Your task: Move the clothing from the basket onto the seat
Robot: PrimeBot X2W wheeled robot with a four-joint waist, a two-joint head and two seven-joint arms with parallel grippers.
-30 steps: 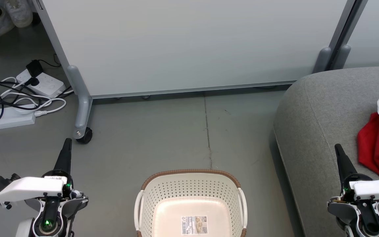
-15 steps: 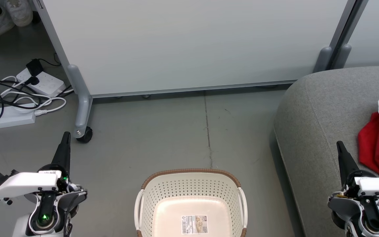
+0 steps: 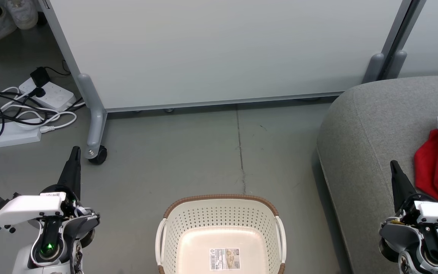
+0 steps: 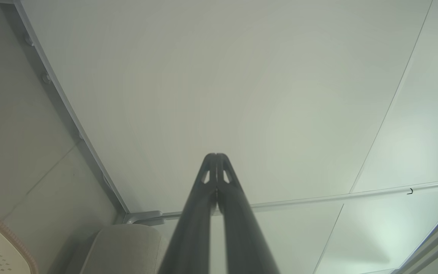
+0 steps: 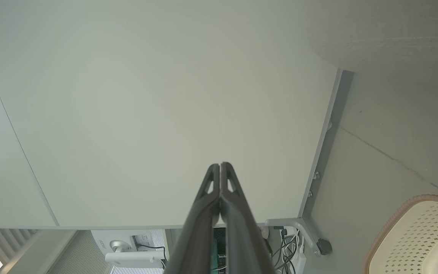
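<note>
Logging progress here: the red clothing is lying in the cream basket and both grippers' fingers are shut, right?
No: the head view shows the red clothing lying on the grey sofa, not in the cream basket. The left gripper and right gripper do have their fingers shut.

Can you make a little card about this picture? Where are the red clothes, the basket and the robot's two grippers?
basket: on the floor, empty, just a label on its bottom
clothes: red and white heap on the sofa
left gripper: shut, holding nothing, above the floor
right gripper: shut, holding nothing, by the clothes
job: looks done
</note>
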